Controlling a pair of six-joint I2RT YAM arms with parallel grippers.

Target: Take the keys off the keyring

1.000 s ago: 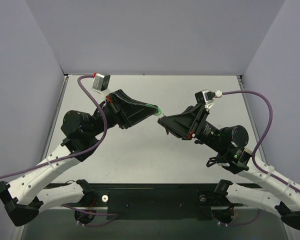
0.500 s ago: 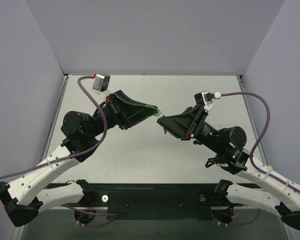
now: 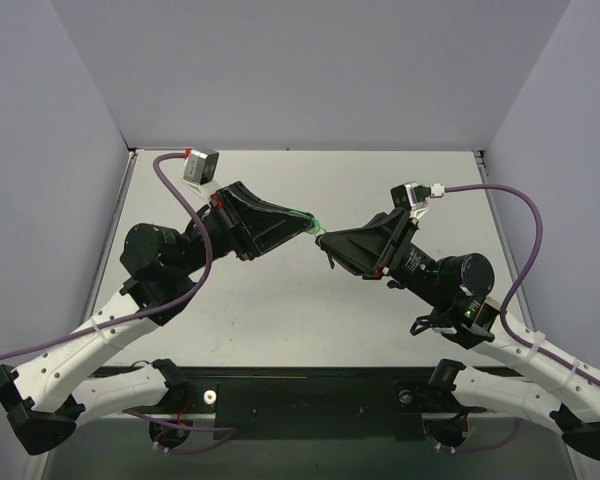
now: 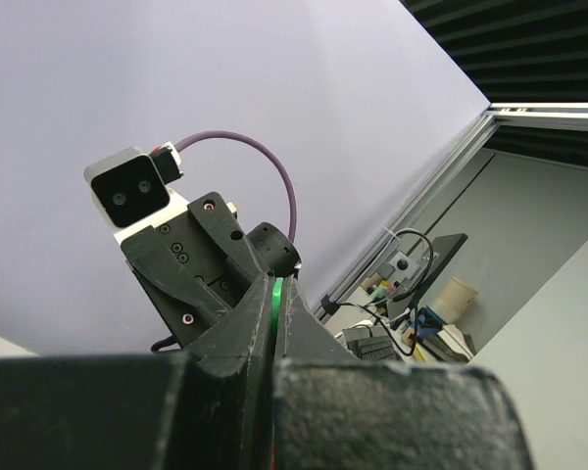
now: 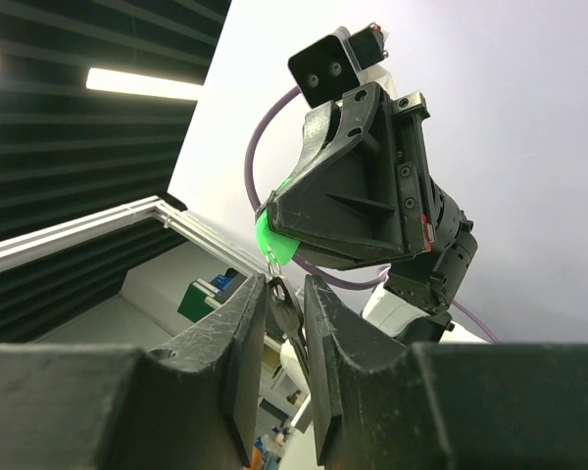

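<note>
Rising from their bases at the near edge of the pale surface (image 3: 280,310), the two arms leaned inward and met nose to nose in mid-air over its middle. The left end effector (image 3: 311,228) was clamped shut on the keyring (image 3: 314,220), its bright green tag showing in the left wrist view only as a thin sliver pinched between the two black fingers (image 4: 240,328). From the right wrist view, the tag (image 5: 274,241) stuck out of the left end effector's tip, with its small ring hanging below and the key (image 5: 286,315) dangling from that ring, off the surface. The right end effector (image 5: 285,286) had its fingers standing narrowly apart on either side of the key; whether they actually pinched it could not be told. Purple cables (image 3: 177,195) looped away from the small camera (image 3: 201,163) on each wrist. Behind the arms, plain lilac-grey walls (image 3: 310,70) closed in the far edge and both sides of the surface.
</note>
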